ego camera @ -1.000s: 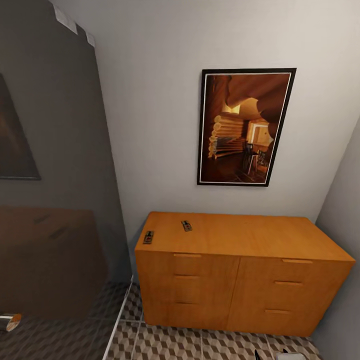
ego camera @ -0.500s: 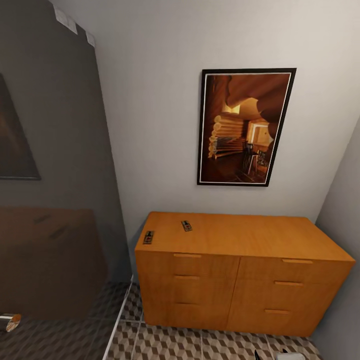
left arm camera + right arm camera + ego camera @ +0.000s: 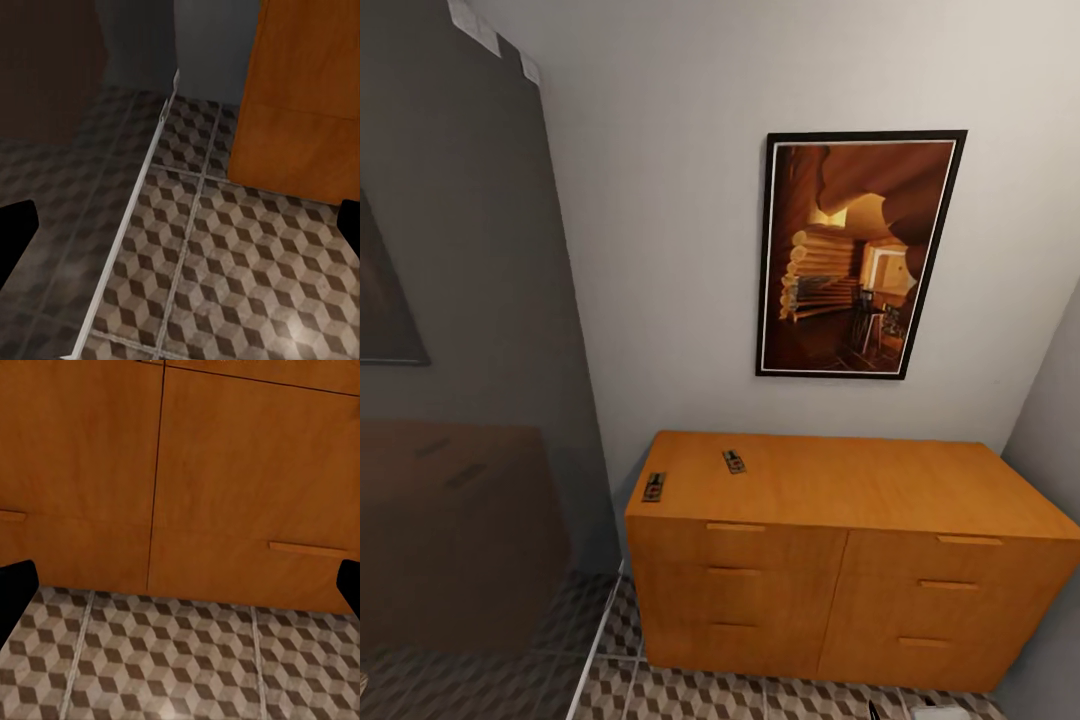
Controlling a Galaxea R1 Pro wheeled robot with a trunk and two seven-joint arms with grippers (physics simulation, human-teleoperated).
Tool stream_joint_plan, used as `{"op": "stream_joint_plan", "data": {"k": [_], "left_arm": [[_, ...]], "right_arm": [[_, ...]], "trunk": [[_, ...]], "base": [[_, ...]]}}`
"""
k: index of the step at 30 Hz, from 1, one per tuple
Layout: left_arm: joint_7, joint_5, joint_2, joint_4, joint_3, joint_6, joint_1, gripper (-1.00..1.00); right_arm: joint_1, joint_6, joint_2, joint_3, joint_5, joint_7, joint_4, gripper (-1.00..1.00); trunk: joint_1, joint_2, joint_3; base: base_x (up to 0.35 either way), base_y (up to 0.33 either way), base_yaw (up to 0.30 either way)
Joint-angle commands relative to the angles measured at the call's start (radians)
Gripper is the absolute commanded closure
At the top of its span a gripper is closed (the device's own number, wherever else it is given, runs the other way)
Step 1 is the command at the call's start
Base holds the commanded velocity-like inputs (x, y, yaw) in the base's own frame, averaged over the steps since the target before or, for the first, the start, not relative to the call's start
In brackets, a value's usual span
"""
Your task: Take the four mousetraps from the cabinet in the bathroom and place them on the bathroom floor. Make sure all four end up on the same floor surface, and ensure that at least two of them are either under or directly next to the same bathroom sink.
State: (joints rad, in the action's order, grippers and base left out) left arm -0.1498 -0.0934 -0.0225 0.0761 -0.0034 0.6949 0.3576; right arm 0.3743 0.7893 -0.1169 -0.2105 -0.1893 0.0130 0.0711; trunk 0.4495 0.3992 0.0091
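Mousetraps, two of them (image 3: 653,487) (image 3: 734,461), are lying at my head view's lower middle on the cabinet (image 3: 840,480), while I'm keeping both grippers (image 3: 180,232) (image 3: 180,585) spread wide, holding nothing.

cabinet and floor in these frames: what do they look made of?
Cabinet: looks like orange-brown wood or veneer with a smooth satin finish; faint grain, flat fronts, slim matching pulls. Being a render, real wood or laminate can't be told.
Floor: looks like ceramic tile, matte to slightly glossy; square grout lines and a printed cube pattern.
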Motion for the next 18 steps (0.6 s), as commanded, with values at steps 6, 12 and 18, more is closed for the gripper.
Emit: {"op": "stream_joint_plan", "data": {"k": [6,12,18], "left_arm": [[0.003,-0.008,-0.001,0.004,-0.001,0.006,0.001,-1.00],[0.005,-0.009,-0.006,0.004,-0.001,0.006,0.001,-1.00],[0.005,-0.010,-0.011,0.004,-0.001,0.005,0.001,-1.00]], "right_arm": [[0.001,0.005,0.000,-0.009,-0.008,0.001,0.004,-1.00],[0.001,0.005,0.000,-0.009,-0.007,-0.001,0.004,-1.00],[0.001,0.004,0.000,-0.009,-0.005,0.001,0.003,-1.00]], "trunk": [[0.001,0.001,0.000],[0.001,0.001,0.000],[0.001,0.001,0.000]], "base": [[0.015,0.000,0.000],[0.001,0.000,0.000],[0.000,0.000,0.000]]}}
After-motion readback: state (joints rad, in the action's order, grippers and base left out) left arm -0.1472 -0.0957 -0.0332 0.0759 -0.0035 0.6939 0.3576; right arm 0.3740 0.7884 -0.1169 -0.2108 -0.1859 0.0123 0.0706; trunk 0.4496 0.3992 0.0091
